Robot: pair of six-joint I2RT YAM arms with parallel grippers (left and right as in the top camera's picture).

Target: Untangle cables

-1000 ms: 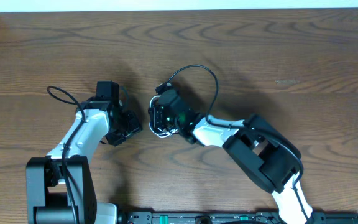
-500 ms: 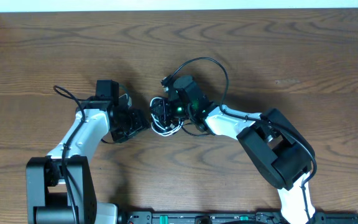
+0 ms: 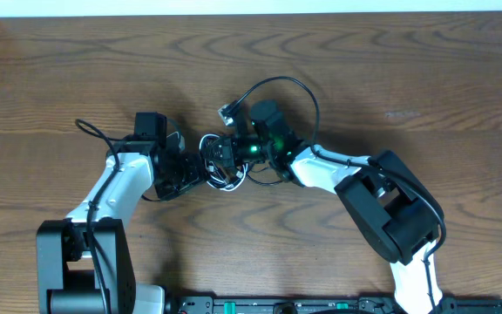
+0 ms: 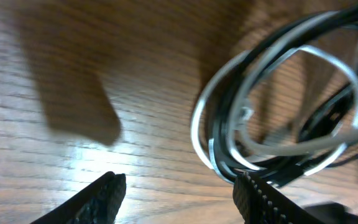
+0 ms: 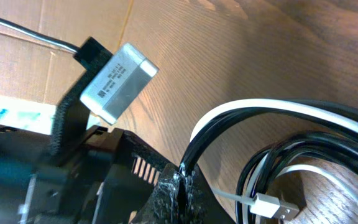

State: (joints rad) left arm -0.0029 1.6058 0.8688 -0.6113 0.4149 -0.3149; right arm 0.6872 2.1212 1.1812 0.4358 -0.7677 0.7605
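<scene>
My right gripper pinches the cables (black and white loops, bunched). My left gripper gapes beside them.

Overhead: cables sit mostly under the two gripper heads, too small to trace which crosses which, and the right gripper tips are hidden in the clump. Left wrist: cables ahead-right of the left gripper are blurred and run off the top and right edges, fingers are cropped at the bottom, contact can't be called. Right wrist: cables exit the right edge past the pinch, far ends unseen, white plug looks like a small USB-style connector.
</scene>
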